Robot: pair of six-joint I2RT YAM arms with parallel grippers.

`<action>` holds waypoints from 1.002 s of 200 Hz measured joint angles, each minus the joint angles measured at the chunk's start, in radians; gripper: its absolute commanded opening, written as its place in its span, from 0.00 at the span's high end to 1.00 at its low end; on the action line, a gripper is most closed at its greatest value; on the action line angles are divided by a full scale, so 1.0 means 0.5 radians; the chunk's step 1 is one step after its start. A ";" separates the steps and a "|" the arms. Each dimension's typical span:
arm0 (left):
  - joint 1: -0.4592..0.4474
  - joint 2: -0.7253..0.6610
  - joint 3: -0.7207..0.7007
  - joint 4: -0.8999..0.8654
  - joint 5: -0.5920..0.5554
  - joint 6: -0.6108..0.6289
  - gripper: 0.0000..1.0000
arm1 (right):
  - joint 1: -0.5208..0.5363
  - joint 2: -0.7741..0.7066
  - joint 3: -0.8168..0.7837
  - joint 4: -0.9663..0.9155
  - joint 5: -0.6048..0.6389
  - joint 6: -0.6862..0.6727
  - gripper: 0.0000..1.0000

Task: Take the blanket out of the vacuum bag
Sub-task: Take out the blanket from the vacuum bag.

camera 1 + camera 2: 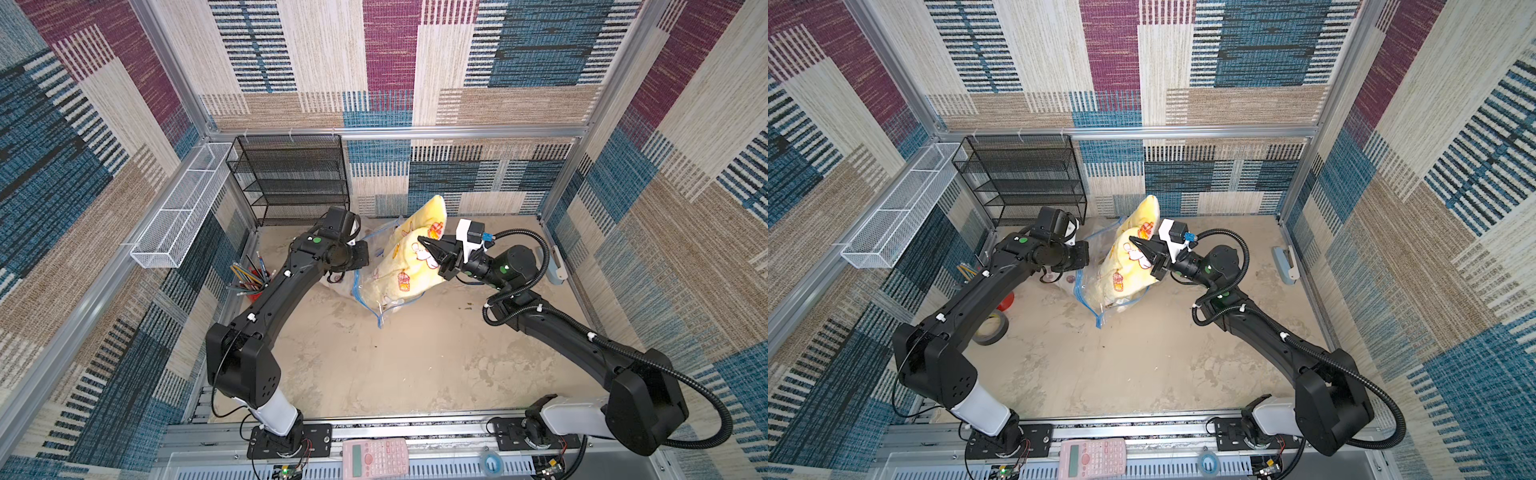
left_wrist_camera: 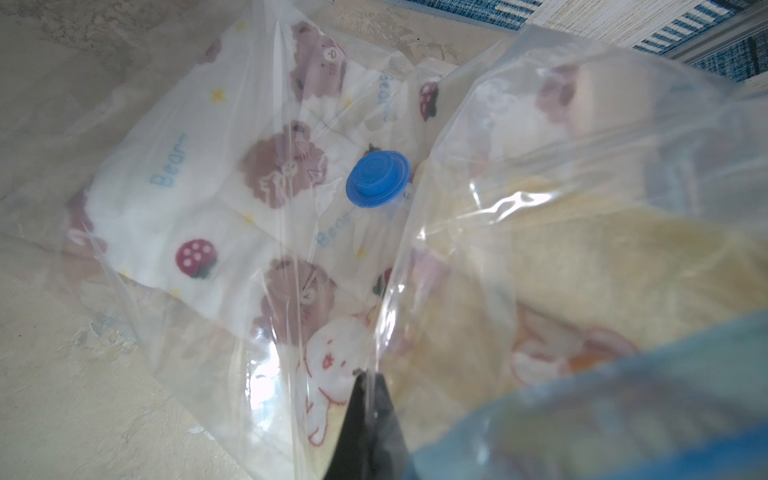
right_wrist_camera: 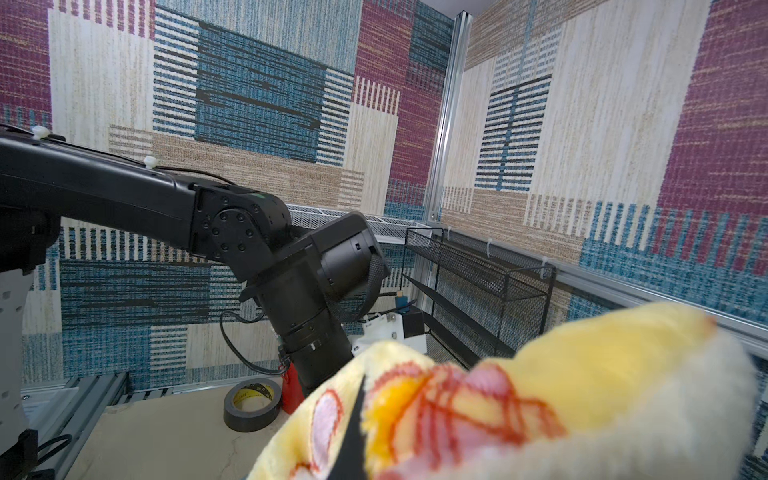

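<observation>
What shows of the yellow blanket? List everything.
The yellow blanket looks soft and fleecy, printed with white rabbits and orange-red lantern shapes. It is a folded bundle standing tilted, one corner pointing up. The right gripper is shut on its upper part, holding it raised. Its lower end sits inside the clear vacuum bag, where it shows through the plastic in the left wrist view.

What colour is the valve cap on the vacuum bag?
Blue. The valve cap shows best in the left wrist view.
</observation>
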 measured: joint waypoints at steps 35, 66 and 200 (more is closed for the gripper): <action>0.000 -0.002 0.000 0.000 -0.001 0.000 1.00 | -0.025 -0.045 -0.011 -0.044 0.069 0.039 1.00; 0.000 -0.042 -0.017 0.002 -0.018 0.000 1.00 | -0.033 -0.085 -0.007 -0.098 0.195 0.054 1.00; 0.000 -0.089 -0.045 0.009 -0.107 0.000 1.00 | -0.049 -0.182 0.014 -0.392 0.816 0.082 1.00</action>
